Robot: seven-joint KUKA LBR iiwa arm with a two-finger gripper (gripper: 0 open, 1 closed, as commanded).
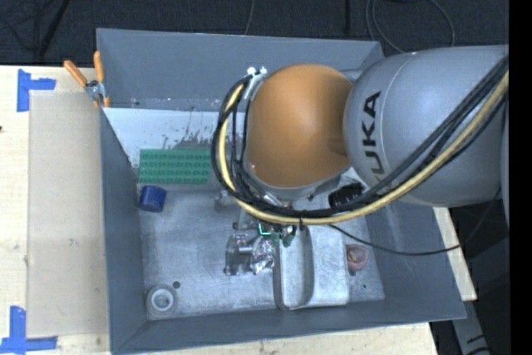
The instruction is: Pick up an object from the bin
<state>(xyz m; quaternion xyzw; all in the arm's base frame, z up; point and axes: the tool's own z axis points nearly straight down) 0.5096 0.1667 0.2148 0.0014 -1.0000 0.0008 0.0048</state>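
My gripper [251, 255] hangs below the orange wrist cover, low over the bin floor just left of the middle front. Right beside it, to its right, lies a pale grey flat thing with a raised curved edge [309, 277]; whether the two touch I cannot tell. Further right on that side rests a small pinkish-brown lump [357, 258]. A small blue cap-like piece [152, 197] lies at the left, well apart from the gripper.
A green studded plate [174, 166] leans at the foot of the back-left wall. A small grey round ring [162, 299] sits in the front-left corner. The arm and its orange cover hide the bin's middle and right back.
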